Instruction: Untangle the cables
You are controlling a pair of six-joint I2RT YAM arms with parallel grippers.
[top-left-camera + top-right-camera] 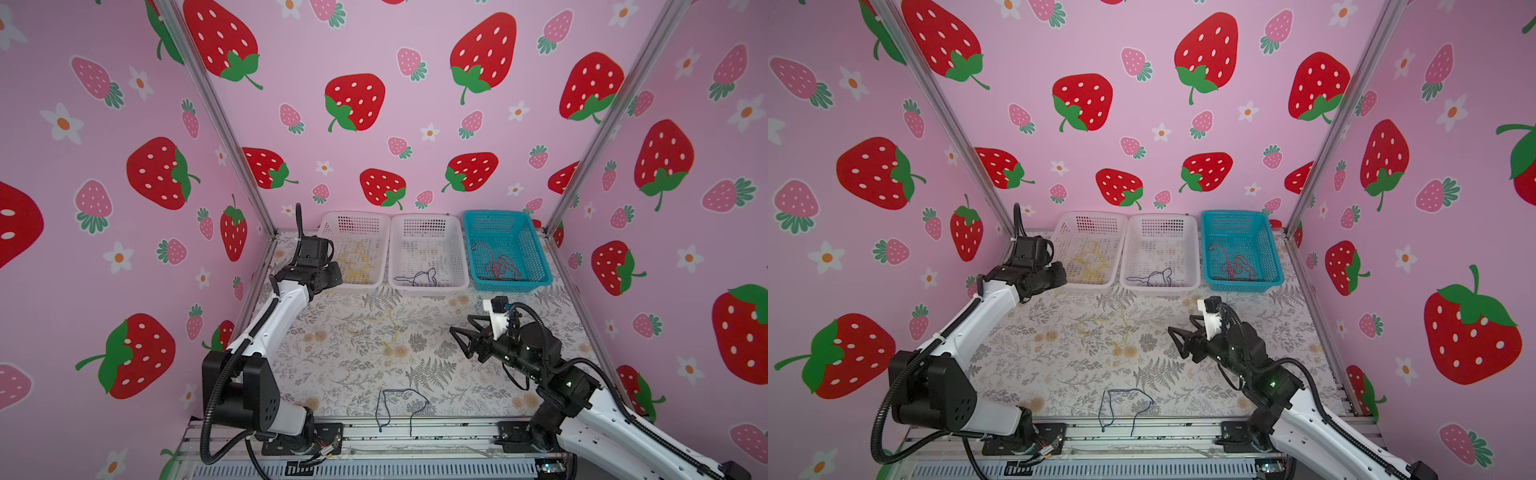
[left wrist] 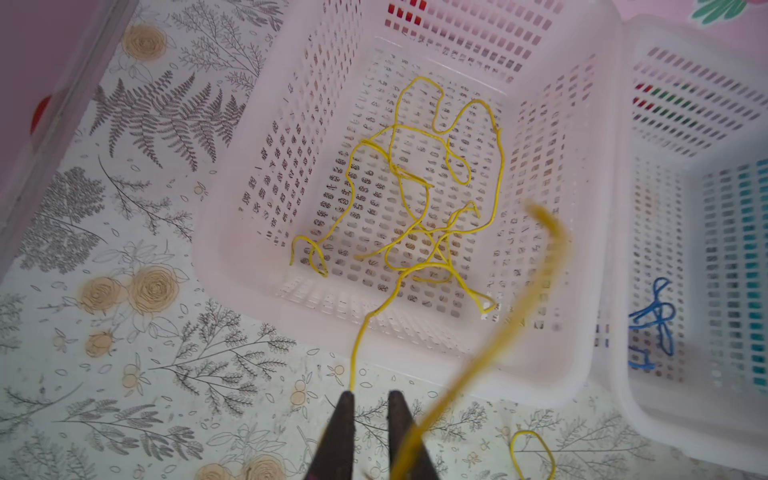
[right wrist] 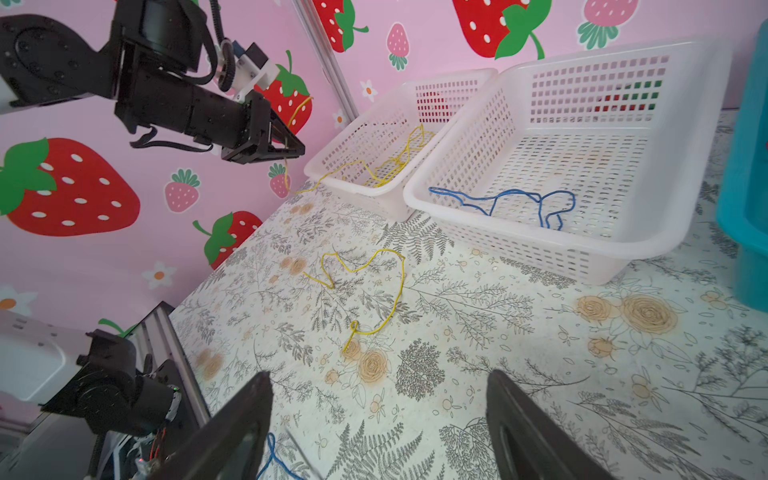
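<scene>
Three baskets line the far edge of the table (image 1: 457, 386): left basket (image 1: 360, 286), middle basket (image 1: 428, 289), teal basket (image 1: 512, 286) at the right. Each holds one colour: a yellow heap (image 2: 415, 183) in the left, a blue cable (image 3: 498, 195) in the middle, a red cable (image 1: 498, 266) in the teal. Judgement: one colour per basket keeps freed cables from knotting again.

Left gripper (image 2: 370, 395): hangs just off the left basket's near-left corner. Its jaws are drawn almost together, on a yellow strand (image 2: 356, 345) as far as the wrist views show. The strand runs from the claw over the near rim into the heap. Another yellow length beside the jaws is blurred. Holding it above rim height probably lets the strand clear the wall instead of dragging the basket.

Right gripper (image 3: 379, 374): jaws wide apart, nothing between them. It hangs well above the right-centre of the table, pointing left at the loose yellow cable (image 3: 402, 276). That cable lies mid-table, apart from both claws. Likely staged for that pick.

A second blue cable (image 1: 399, 390) lies at the near edge, its ends over the rail (image 1: 457, 432), touching no other cable.

Judgement: the cables on the table no longer cross one another, so what is left is getting them into the baskets.
</scene>
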